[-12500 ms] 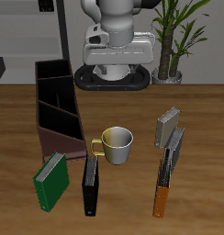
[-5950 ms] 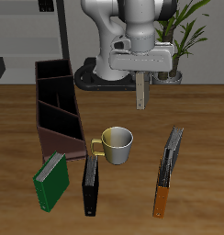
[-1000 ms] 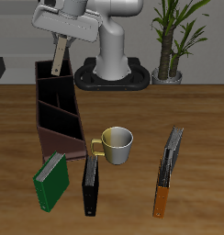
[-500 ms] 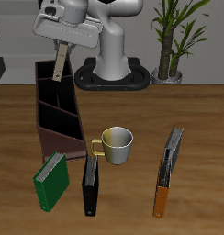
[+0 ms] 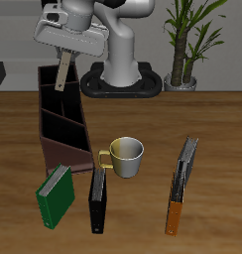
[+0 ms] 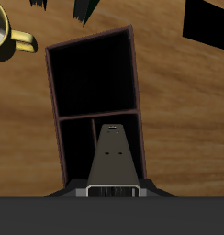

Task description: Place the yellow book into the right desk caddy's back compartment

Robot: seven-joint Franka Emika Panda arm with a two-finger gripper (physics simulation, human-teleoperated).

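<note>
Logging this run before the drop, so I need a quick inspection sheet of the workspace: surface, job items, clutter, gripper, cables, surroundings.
Surface: wooden table, nothing spilled.
Job's things: yellow book hangs on edge, slightly tilted, over the right desk caddy; its lower end is at the back compartment, not seated.
Clutter: white mug with yellow handle, green book, black book, dark book with orange end, all apart from the caddy.
Gripper: gripper shut on the book's top.
Cables: nothing seen.
Surroundings: potted plant behind the table; dark shelving at the back.
</note>
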